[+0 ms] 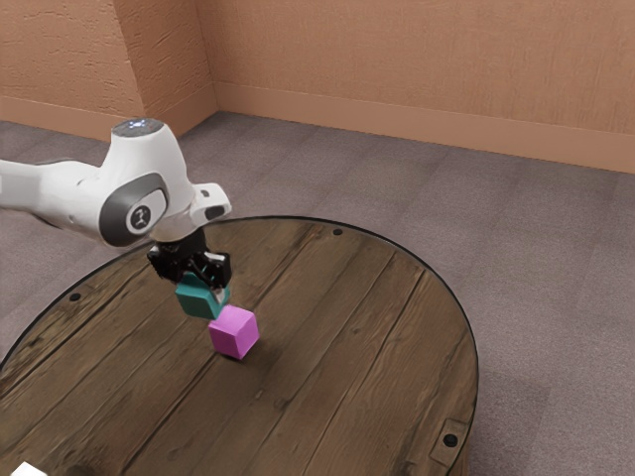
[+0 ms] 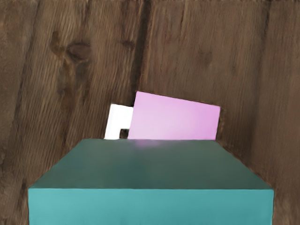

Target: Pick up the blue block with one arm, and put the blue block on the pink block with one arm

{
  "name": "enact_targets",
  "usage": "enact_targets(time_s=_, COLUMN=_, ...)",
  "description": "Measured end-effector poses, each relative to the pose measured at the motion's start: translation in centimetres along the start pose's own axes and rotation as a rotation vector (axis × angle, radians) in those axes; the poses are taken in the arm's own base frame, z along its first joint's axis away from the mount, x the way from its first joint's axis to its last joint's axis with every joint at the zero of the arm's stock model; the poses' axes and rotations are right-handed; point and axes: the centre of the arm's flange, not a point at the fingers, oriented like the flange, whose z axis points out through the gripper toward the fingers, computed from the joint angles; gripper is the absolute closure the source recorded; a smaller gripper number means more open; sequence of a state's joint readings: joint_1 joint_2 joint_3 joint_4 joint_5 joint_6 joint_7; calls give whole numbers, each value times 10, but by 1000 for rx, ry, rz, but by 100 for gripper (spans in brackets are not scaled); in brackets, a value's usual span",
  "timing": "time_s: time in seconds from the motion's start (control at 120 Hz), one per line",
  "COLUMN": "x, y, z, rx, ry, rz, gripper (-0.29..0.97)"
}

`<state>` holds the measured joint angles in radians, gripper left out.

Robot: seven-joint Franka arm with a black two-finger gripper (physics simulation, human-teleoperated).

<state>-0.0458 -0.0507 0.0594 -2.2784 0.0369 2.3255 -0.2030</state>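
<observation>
The black two-finger gripper [image 1: 202, 280] clamps the teal-blue cube [image 1: 201, 301] from two sides, just beside the pink cube [image 1: 234, 332], over the round wooden table [image 1: 357, 327].

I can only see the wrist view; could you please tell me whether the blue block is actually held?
Observer: Yes, in the exterior view the jaws are shut on the blue block, one on each side.
Operator: Thank you. Is it over the pink block yet?
Observer: Not yet; it hangs above the table, just to the exterior view's left of the pink block.
</observation>
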Motion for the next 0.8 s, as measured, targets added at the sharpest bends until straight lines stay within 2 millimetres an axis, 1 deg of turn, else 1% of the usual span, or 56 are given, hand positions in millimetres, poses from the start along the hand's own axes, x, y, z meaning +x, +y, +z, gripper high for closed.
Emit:
enact_targets(time_s=0.108, x=19, y=-14, z=5, rx=19, ry=-51, rz=-14, gripper=30)
enact_targets(time_s=0.192, x=22, y=-23, z=9, rx=28, ry=-92, rz=-17, gripper=30)
enact_targets(time_s=0.25, x=21, y=-24, z=14, rx=31, ry=-118, rz=-7, gripper=30)
enact_targets(time_s=0.317, x=20, y=-13, z=16, rx=31, ry=-135, rz=25, gripper=30)
enact_targets(time_s=0.45, x=13, y=29, z=14, rx=29, ry=-147, rz=125, gripper=30)
enact_targets(time_s=0.508, x=10, y=36, z=15, rx=26, ry=-153, rz=144, gripper=31)
enact_targets(time_s=0.567, x=11, y=30, z=15, rx=25, ry=-156, rz=140, gripper=31)
enact_targets(time_s=0.617, x=13, y=20, z=16, rx=25, ry=-160, rz=125, gripper=31)
enact_targets(time_s=0.708, x=19, y=1, z=25, rx=26, ry=-176, rz=96, gripper=31)
enact_targets(time_s=0.75, x=21, y=-2, z=27, rx=26, ry=-179, rz=95, gripper=31)
enact_targets(time_s=0.8, x=21, y=1, z=28, rx=26, ry=-180, rz=104, gripper=31)
